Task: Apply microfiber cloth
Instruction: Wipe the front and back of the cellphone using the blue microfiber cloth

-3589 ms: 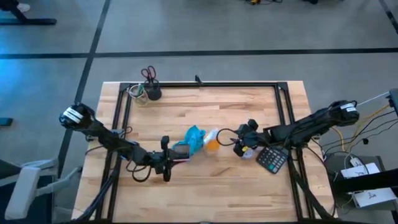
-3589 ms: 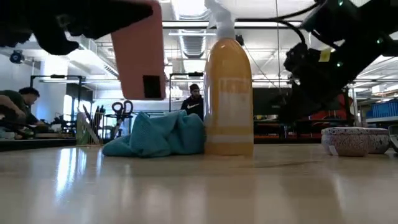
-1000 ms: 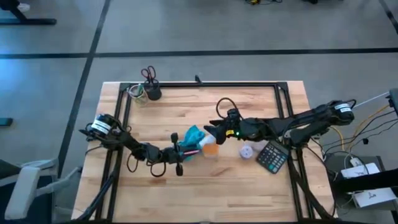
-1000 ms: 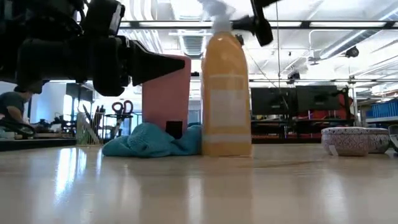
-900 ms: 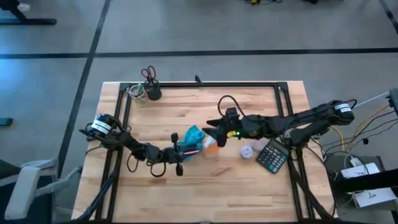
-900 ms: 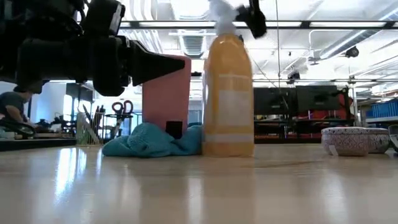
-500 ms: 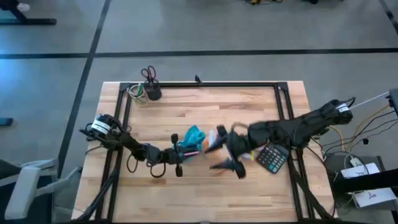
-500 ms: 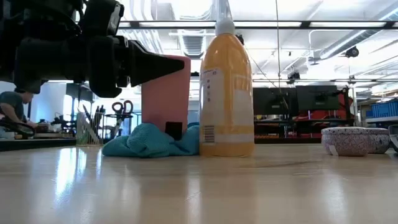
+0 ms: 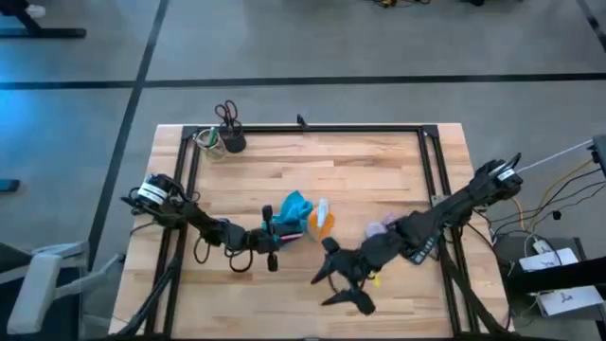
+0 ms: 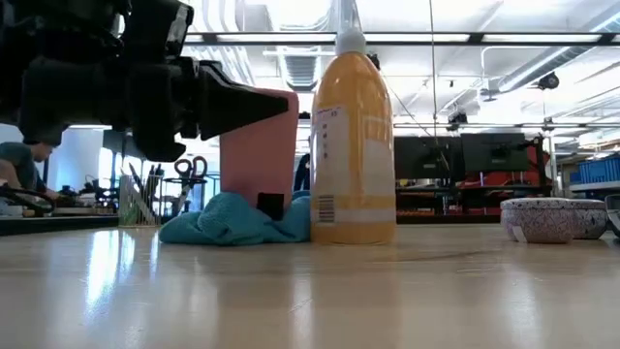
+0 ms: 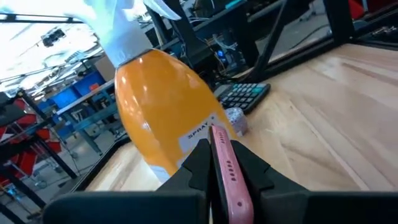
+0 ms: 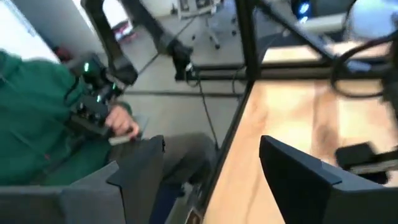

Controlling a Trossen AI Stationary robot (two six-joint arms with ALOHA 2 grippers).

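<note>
1. Your microfiber cloth (image 9: 294,206) lay bunched near the centre of the high frame, on the bench (image 9: 379,170), touching the foot of the orange spray bottle (image 10: 353,145); in the low view it sat crumpled at lower left of the bottle. It looked untouched by either hand, so the wiping itself seemed not yet begun.
2. Your left hand (image 9: 274,233) sat just left of centre in the high frame, clamped on a pink-cased phone (image 10: 258,145) held upright on edge over the cloth.
3. Your right hand (image 9: 339,287) hung at lower centre of the high frame, fingers spread wide and empty, well apart from the cloth.
4. Against a second earlier, the right hand had left the top of the bottle and swung down toward the bench's near edge; the left hand, phone and cloth had stayed put.
5. Left to do, as I judge it: pick up the cloth and bring it to the phone.
</note>
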